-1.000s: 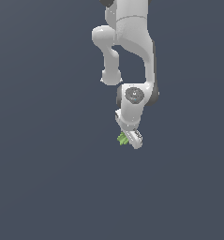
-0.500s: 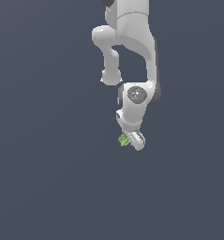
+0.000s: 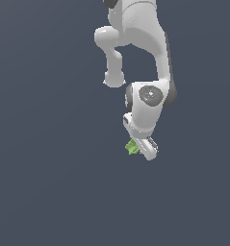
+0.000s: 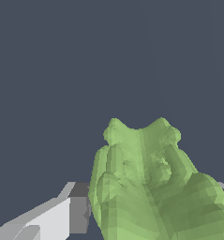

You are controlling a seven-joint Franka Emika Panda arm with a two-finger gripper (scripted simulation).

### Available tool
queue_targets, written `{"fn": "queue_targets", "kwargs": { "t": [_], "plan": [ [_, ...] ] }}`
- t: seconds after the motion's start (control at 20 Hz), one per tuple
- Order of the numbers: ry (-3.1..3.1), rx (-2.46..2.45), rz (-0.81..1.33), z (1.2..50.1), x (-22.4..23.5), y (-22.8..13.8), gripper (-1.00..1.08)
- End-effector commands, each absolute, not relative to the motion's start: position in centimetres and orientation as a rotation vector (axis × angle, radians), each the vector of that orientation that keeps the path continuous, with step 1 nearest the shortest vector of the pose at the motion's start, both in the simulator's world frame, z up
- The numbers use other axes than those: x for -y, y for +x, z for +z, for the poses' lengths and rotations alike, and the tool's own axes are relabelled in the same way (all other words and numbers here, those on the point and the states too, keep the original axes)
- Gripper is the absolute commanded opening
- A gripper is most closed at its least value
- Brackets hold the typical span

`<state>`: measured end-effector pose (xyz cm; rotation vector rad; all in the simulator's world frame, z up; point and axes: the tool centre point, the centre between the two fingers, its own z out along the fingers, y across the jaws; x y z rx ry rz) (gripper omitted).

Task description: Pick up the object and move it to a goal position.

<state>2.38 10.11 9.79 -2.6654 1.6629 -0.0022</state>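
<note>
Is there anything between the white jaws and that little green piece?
Nothing: in the wrist view the green piece sits directly against the finger of the gripper, with no gap showing.

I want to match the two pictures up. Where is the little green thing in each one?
Exterior view: the green object is small, just below centre, at the tip of the white gripper.
Wrist view: the green object fills the lower middle, huge and close.
Shared landmark: the gripper's fingers beside it.
</note>
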Motion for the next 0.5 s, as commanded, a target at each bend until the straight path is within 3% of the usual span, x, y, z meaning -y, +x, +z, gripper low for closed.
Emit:
{"fn": "queue_targets", "kwargs": {
  "t": [0.0,0.45],
  "plan": [
    [-2.666,-1.663,-0.002,10.9,-10.5,3.6,-1.0],
    [-2.666,-1.663,0.0,13.1,-11.4,6.1,-1.0]
  ]
}}
